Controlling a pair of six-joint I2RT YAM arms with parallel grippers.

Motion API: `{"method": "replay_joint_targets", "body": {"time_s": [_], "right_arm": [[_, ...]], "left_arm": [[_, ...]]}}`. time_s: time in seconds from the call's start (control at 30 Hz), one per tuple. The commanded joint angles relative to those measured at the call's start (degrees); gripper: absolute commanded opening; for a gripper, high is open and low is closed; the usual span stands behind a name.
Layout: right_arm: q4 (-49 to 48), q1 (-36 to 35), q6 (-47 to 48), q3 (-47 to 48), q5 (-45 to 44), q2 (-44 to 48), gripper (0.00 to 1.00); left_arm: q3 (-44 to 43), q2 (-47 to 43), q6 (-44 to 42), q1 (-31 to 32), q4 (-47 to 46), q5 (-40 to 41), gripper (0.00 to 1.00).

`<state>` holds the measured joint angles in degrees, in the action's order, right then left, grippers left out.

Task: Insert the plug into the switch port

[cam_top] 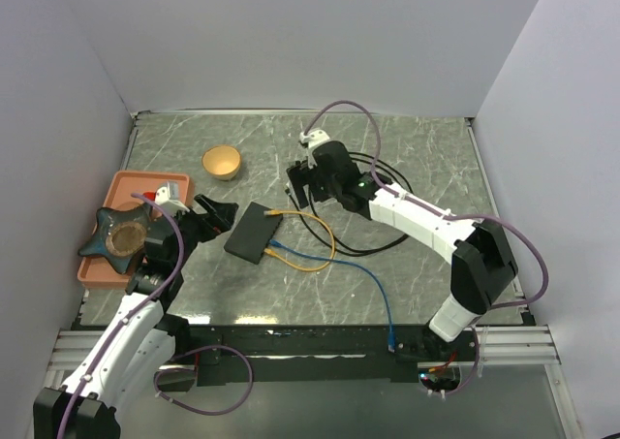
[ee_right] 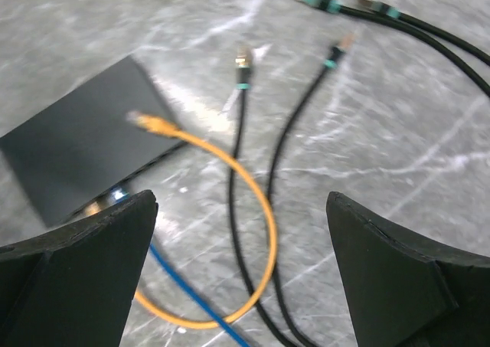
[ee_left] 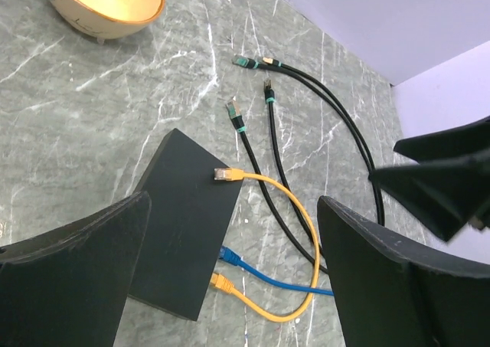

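The black switch [cam_top: 254, 233] lies flat on the marble table [cam_top: 417, 158], between the two arms. A blue plug [ee_left: 228, 255] and a yellow plug [ee_left: 222, 283] sit against its port edge. The yellow cable loops round, and its other plug [ee_left: 223, 175] lies loose on top of the switch [ee_left: 184, 224]. My left gripper [cam_top: 215, 213] hovers open just left of the switch, with nothing between its fingers. My right gripper [cam_top: 302, 189] stands open above the cables to the right of the switch [ee_right: 76, 148], holding nothing. The loose yellow plug [ee_right: 145, 122] is blurred in that view.
Black cables [cam_top: 334, 231] with green-banded plugs [ee_left: 233, 113] lie loose right of the switch. A tan bowl [cam_top: 222, 161] stands at the back left. An orange tray [cam_top: 126, 182] at the left edge holds a dark star-shaped object [cam_top: 121, 235]. The blue cable [cam_top: 383, 303] runs off the near edge.
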<state>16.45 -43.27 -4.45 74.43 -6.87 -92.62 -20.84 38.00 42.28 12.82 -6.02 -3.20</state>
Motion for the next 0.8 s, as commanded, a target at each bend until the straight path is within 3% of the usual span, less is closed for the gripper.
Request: {"method": "replay_joint_targets", "body": {"time_s": [0.0,0.3,0.4,0.57,0.77], "right_arm": [[1.30,2.48,-3.55,2.54,-0.95,-1.33,0.99],[3.59,4.95,-2.23,14.58,2.74,-14.24,0.97],[8.15,4.95,-1.79,22.40,2.57,-22.57,0.90],[9.56,4.77,-0.74,28.47,2.48,-28.13,0.77],[12.29,3.98,0.05,33.49,3.36,-34.20,0.71]], "left_arm": [[-0.96,0.06,0.79,-0.16,-0.48,-1.10,0.96],[-0.96,0.84,0.35,-0.16,-1.01,-1.98,0.96],[-0.96,1.64,0.08,-0.16,-1.19,-2.33,0.96],[-1.13,3.13,-0.44,-0.16,-1.80,-3.21,0.96],[-0.96,4.45,-0.71,-0.16,-2.59,-3.74,0.96]]}}
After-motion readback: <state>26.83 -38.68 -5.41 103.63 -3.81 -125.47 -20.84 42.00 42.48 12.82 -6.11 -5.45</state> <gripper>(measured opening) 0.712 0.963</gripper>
